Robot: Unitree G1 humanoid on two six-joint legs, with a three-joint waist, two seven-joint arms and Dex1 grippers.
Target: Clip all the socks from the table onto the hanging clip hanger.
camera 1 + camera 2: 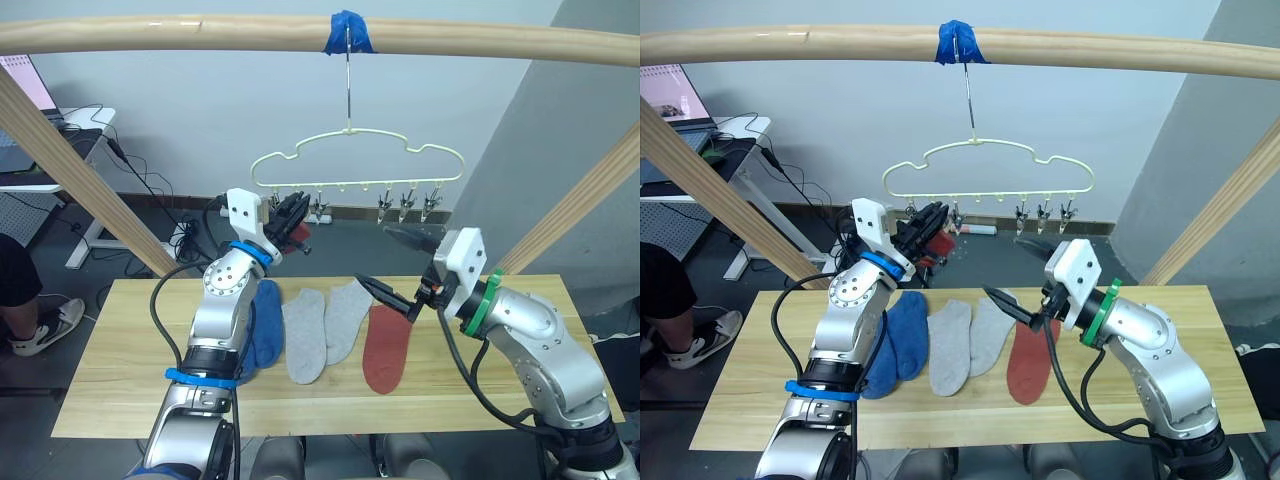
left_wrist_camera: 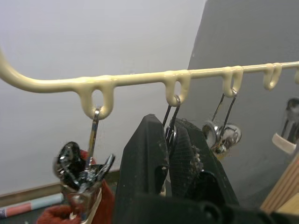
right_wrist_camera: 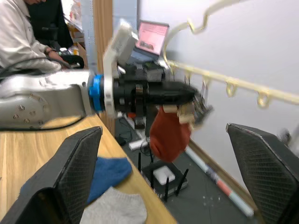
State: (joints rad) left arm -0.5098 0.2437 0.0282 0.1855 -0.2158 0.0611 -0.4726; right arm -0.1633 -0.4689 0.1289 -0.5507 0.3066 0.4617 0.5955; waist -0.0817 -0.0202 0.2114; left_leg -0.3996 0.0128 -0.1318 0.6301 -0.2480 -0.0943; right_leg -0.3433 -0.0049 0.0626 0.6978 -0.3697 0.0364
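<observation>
Rust-red sock [image 3: 169,134] now clipped onto clip hanger [image 1: 355,160], left hand [image 2: 169,154] pinching a clip; right hand [image 3: 163,177] gaping wide. Next: releasing, fetching another.

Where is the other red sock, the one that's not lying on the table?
The red sock hangs off the left end of the clip hanger, right by the left gripper, above the blue socks.

I see matt knit socks [image 1: 305,335] on a pale, smooth wooden counter [image 1: 120,360], glossy coated wire clip hanger [image 1: 357,157], shiny metal clips [image 2: 222,135].
</observation>
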